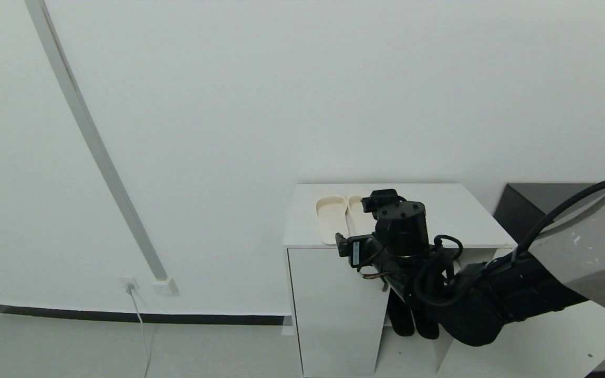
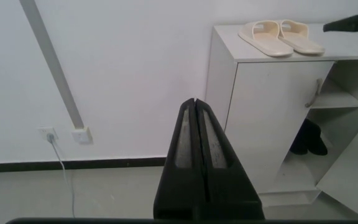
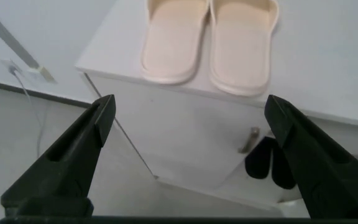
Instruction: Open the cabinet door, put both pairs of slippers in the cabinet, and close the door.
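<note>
A cream pair of slippers (image 1: 340, 216) lies side by side on top of the white cabinet (image 1: 455, 210), near its left front edge. A black pair of slippers (image 1: 413, 320) stands inside the cabinet on the bottom shelf. My right gripper (image 3: 190, 112) hovers open just above and in front of the cream slippers (image 3: 207, 37), holding nothing; in the head view the right gripper (image 1: 384, 198) is right beside them. My left gripper (image 2: 195, 104) is shut and empty, off to the left of the cabinet (image 2: 260, 93), well away from the cream slippers (image 2: 281, 36).
The cabinet's left door (image 1: 334, 304) is closed, with a metal handle (image 3: 248, 140). Its right door (image 1: 544, 341) hangs open toward me. A wall socket with a white cable (image 1: 132, 287) and a slanted wall duct (image 1: 97, 152) are at the left. A dark surface (image 1: 544, 197) sits right of the cabinet.
</note>
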